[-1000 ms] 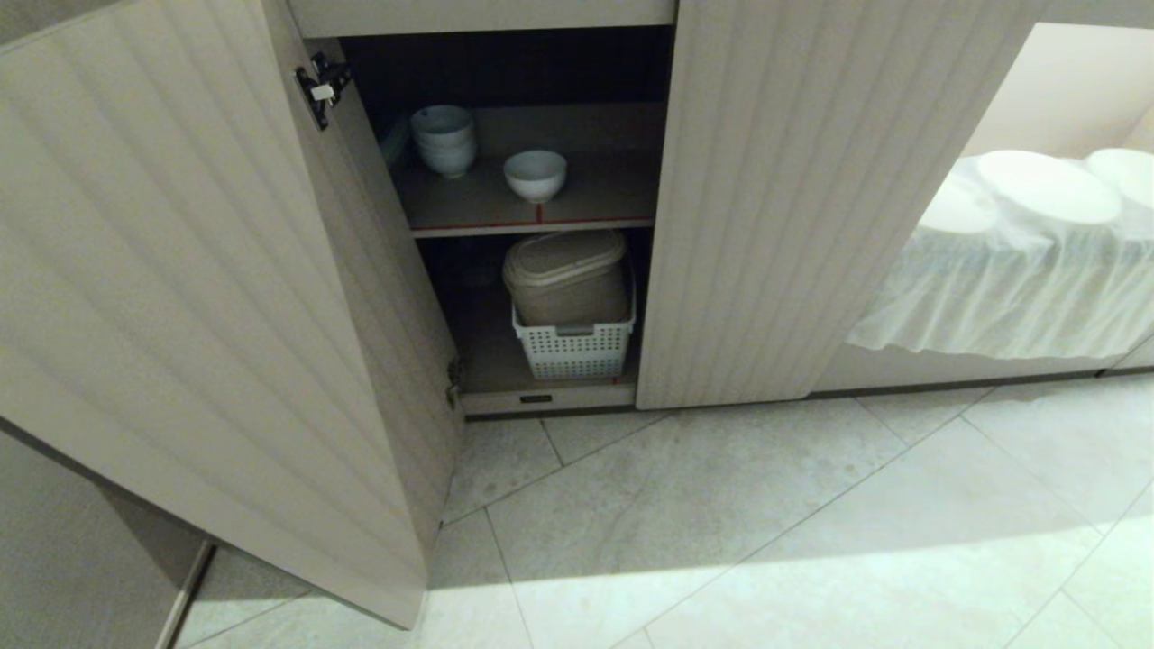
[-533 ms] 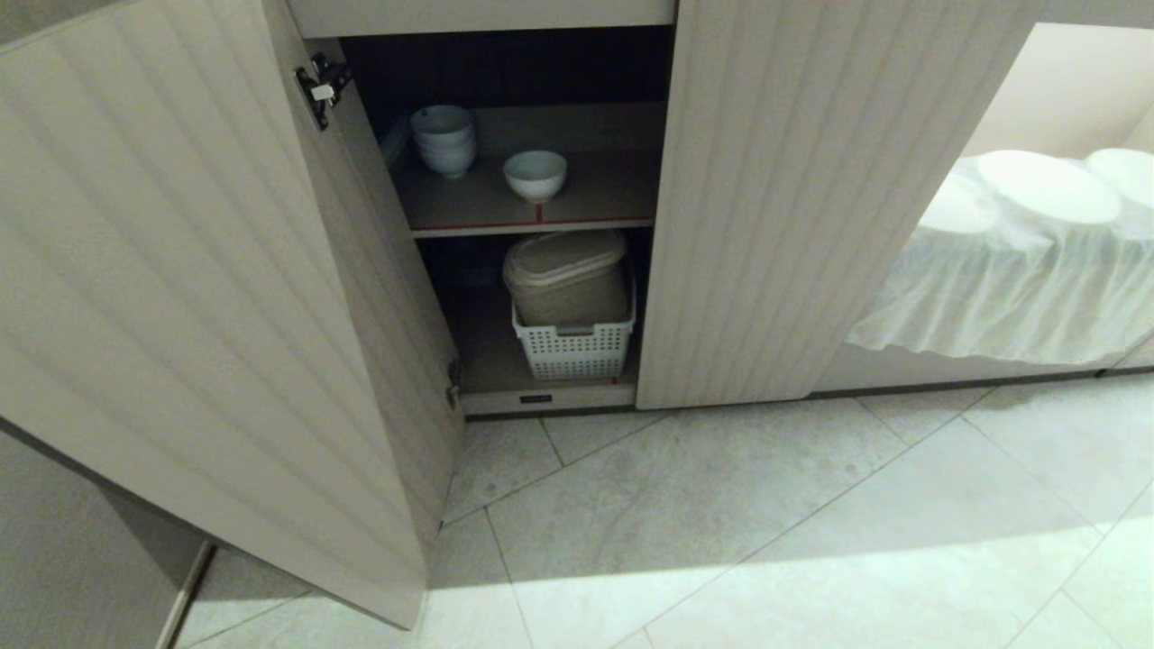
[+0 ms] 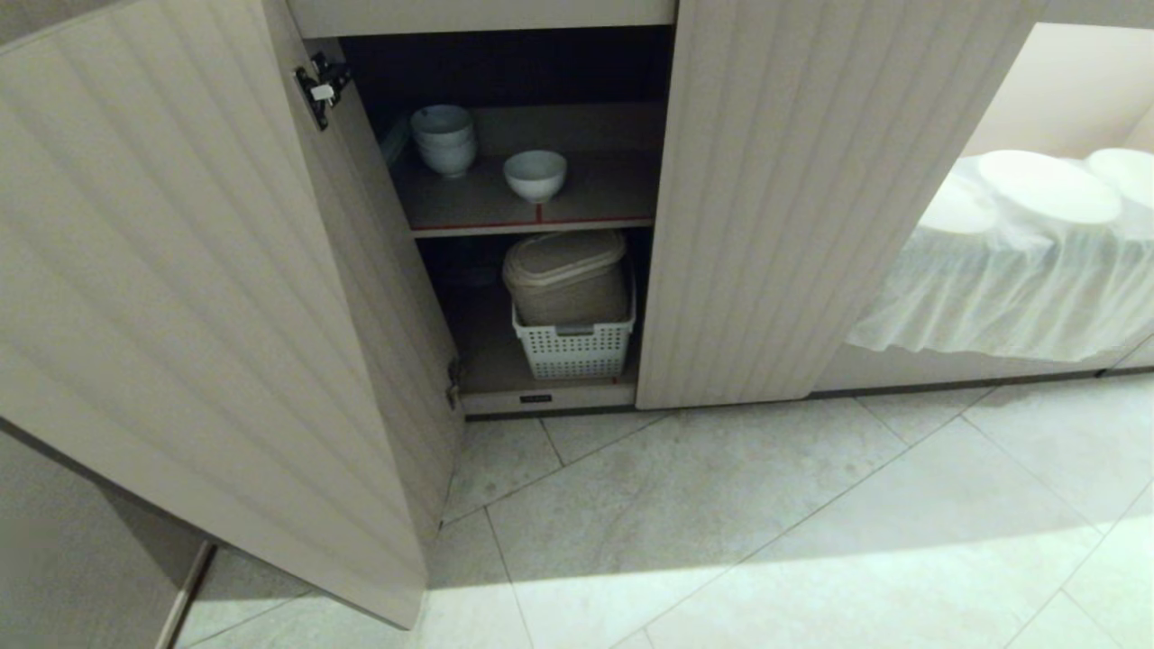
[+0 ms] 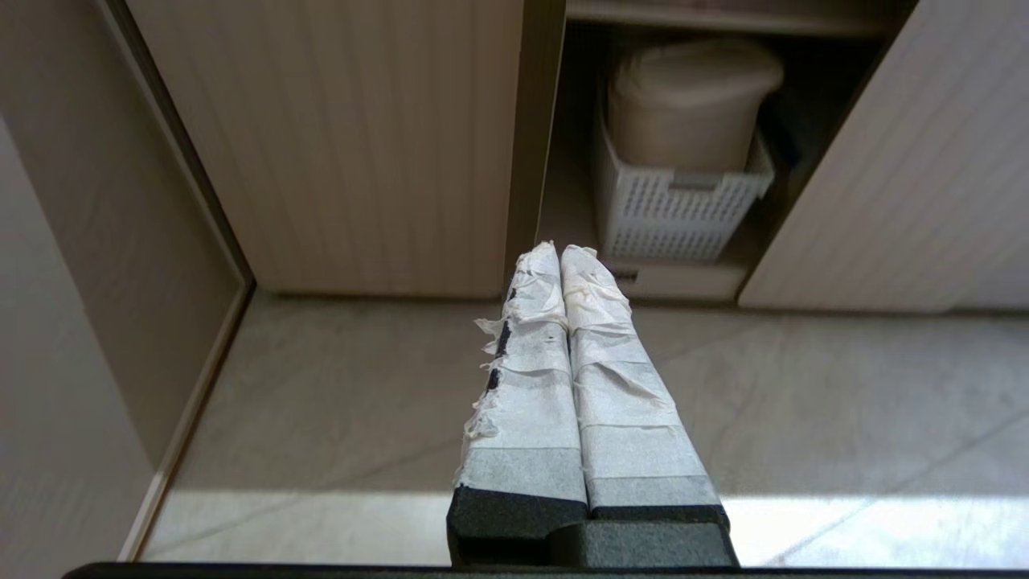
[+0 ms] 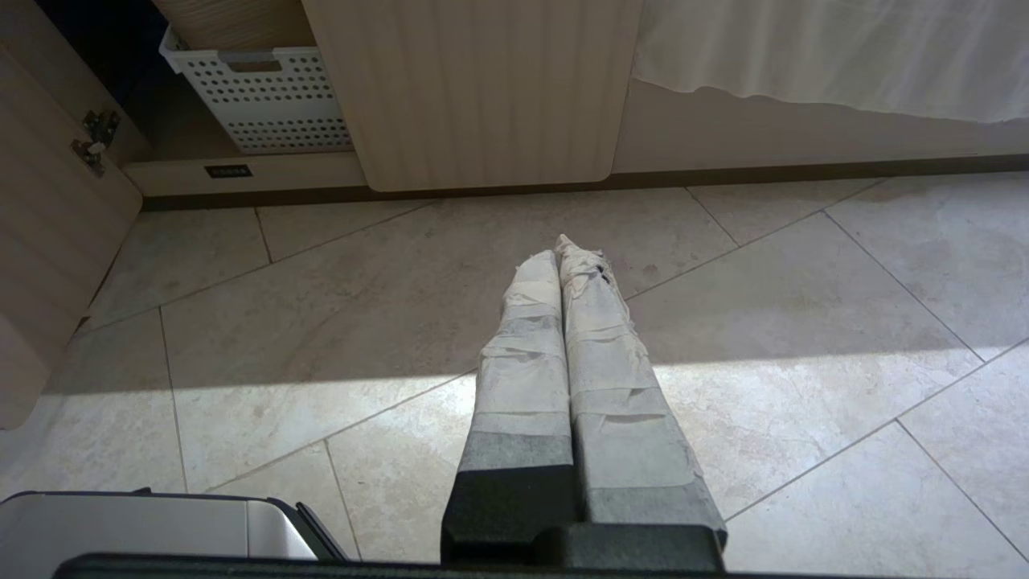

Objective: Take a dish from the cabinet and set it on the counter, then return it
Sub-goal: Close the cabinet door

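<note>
Head view is cutting off the beige fluted cabinet [image 3: 811,207] top; small white round bowl [image 3: 535,174] is sitting on its brown upper shelf [image 3: 604,194]. Left gripper [image 4: 560,256] and right gripper [image 5: 563,251] fingers are pressing closed, empty.

Stacked bowls [image 3: 444,140]: white, nested, far left on the upper shelf.
Basket [image 3: 574,347]: white, perforated, on the lower shelf.
Lidded bin [image 3: 566,275]: beige, sitting inside the basket.
Cloth [image 3: 1010,288]: sheer white, draped at right over pale round shapes.
Floor [image 3: 721,523]: pale stone tiles, sunlit near.
</note>
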Motion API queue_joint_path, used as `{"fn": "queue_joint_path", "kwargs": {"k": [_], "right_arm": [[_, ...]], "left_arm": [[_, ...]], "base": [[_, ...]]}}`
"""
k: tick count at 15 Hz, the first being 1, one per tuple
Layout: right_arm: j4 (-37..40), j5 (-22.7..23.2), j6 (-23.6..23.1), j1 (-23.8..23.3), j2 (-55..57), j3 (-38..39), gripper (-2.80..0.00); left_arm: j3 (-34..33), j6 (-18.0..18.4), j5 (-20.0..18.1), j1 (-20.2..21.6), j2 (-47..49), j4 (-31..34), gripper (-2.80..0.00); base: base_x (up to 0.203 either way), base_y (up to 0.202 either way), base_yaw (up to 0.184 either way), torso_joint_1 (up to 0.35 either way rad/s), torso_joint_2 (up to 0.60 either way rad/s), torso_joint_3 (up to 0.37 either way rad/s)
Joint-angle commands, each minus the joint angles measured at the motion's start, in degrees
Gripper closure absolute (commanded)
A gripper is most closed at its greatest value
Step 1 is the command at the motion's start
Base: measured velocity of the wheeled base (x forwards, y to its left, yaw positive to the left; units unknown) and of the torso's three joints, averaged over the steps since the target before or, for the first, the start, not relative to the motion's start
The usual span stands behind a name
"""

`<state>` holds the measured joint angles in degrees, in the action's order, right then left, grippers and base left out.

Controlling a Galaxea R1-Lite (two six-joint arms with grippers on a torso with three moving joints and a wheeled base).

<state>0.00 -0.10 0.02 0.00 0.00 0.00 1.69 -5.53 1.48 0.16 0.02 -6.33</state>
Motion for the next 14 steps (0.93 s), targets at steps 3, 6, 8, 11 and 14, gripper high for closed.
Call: {"fn": "queue_joint_path", "kwargs": {"k": [3,6,8,11,14], "right_arm": [[0.0,0.0,0.0,0.0,0.0,0.0,0.0],[0.0,0.0,0.0,0.0,0.0,0.0,0.0],[0.0,0.0,0.0,0.0,0.0,0.0,0.0],[0.0,0.0,0.0,0.0,0.0,0.0,0.0],[0.0,0.0,0.0,0.0,0.0,0.0,0.0]], "left_arm": [[3.9,-3.4,2.6,0.1,3.0,-0.2,0.0],[7.1,-9.7,4.7,-0.1,7.7,-0.4,0.0],[9.0,-10.8,5.6,-0.2,11.0,-0.7,0.0],[11.8,-12.2,5.8,-0.2,16.3,-3.2,0.0],[13.6,-12.4,5.9,-0.1,25.1,-10.3,0.0]], "base": [[0.0,0.0,0.0,0.0,0.0,0.0],[0.0,0.0,0.0,0.0,0.0,0.0],[0.0,0.0,0.0,0.0,0.0,0.0],[0.0,0.0,0.0,0.0,0.0,0.0],[0.0,0.0,0.0,0.0,0.0,0.0]]}}
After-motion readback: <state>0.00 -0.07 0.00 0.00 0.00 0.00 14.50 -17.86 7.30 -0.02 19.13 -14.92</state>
